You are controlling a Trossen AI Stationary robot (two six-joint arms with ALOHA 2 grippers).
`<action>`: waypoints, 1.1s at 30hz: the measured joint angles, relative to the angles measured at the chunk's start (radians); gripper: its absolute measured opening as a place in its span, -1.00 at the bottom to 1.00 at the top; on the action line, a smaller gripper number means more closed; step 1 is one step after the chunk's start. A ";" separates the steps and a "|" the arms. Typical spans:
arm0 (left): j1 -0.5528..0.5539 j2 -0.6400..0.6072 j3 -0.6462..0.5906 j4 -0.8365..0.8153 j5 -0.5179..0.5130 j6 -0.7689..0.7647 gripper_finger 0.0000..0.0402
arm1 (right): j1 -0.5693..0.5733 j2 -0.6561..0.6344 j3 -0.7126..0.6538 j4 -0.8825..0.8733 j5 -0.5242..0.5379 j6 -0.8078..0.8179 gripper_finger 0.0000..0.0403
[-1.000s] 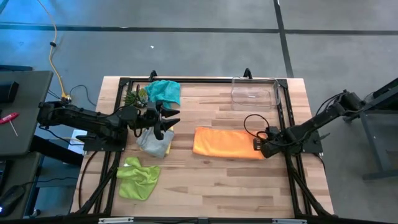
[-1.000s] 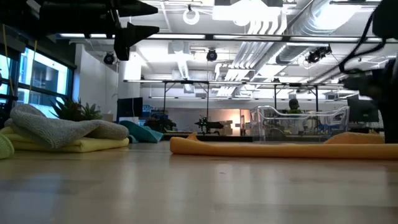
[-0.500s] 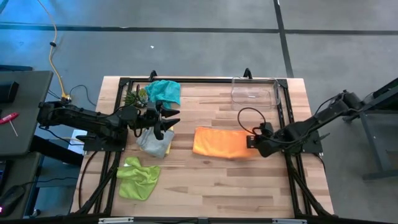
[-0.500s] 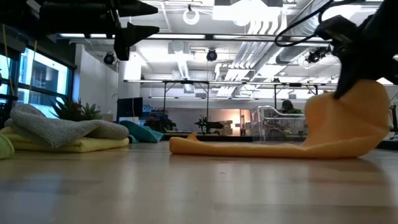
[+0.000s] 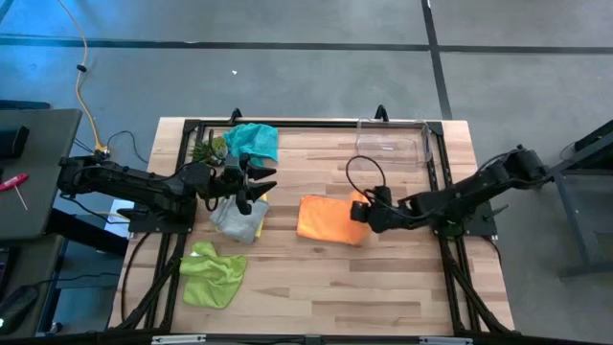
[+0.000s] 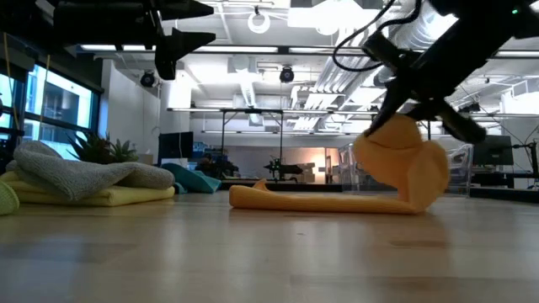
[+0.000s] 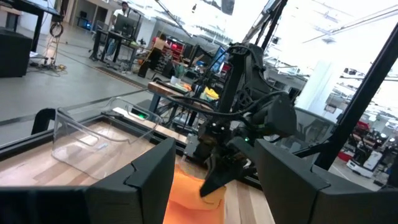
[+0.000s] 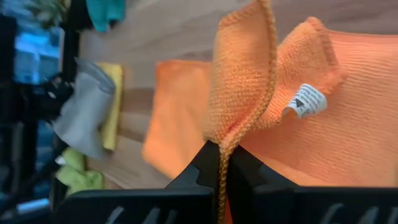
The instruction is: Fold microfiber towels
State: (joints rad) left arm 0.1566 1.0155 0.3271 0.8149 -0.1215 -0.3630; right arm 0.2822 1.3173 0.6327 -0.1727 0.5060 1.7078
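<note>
On the table [image 5: 316,278], the orange towel [image 5: 326,218] lay mid-table, its right end lifted and curled over, pinched in the right gripper [image 5: 364,211]; only the right wrist view showed its label [image 8: 306,101]. The left gripper [image 5: 257,186] hovered wide above the grey towel [image 5: 230,217].

The yellow towel [image 5: 255,228] was mostly hidden under the grey towel [image 5: 233,218] near the desk's left edge.
</note>
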 joint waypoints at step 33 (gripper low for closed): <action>0.000 0.000 0.000 -0.001 -0.021 -0.001 0.04 | -0.047 0.057 0.000 0.363 -0.287 -0.197 -1.00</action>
State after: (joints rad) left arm 0.1566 1.0154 0.3271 0.8135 -0.1425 -0.3640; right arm 0.2351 1.3741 0.6331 0.1899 0.2191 1.5107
